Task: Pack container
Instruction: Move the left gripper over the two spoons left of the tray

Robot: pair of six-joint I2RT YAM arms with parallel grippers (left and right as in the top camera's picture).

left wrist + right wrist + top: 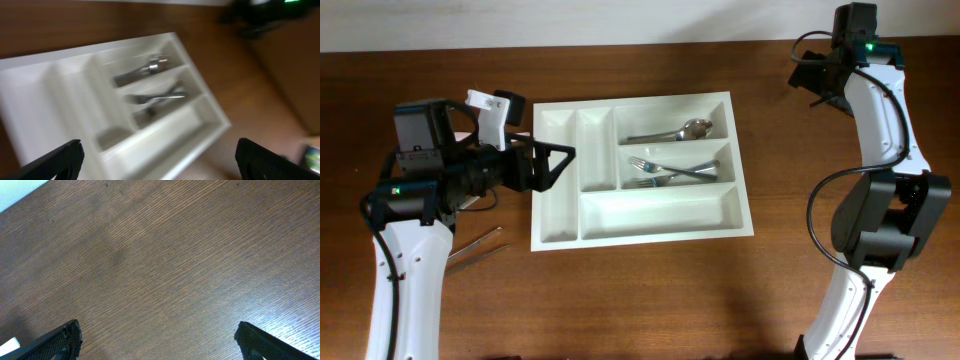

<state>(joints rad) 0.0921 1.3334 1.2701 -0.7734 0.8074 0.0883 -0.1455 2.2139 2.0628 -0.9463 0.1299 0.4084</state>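
Container [660,212] part-packed; left pincer [560,165] and right pincer [157,340] gape empty.
I see spoon [685,130] and forks [670,172] slotted apart by kind.

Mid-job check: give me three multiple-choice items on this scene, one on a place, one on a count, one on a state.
1. Where in the container do the forks lie?
A) top long compartment
B) middle long compartment
C) a narrow upright compartment

2. How many compartments has the container?
A) three
B) five
C) seven

3. How does the left gripper stand?
A) open, holding nothing
B) shut on a fork
C) shut, empty

Answers:
1 B: the forks lie one compartment below the spoon.
2 B: two narrow upright ones plus three long ones.
3 A: its fingers stand wide apart over the container's left edge, with nothing between them.
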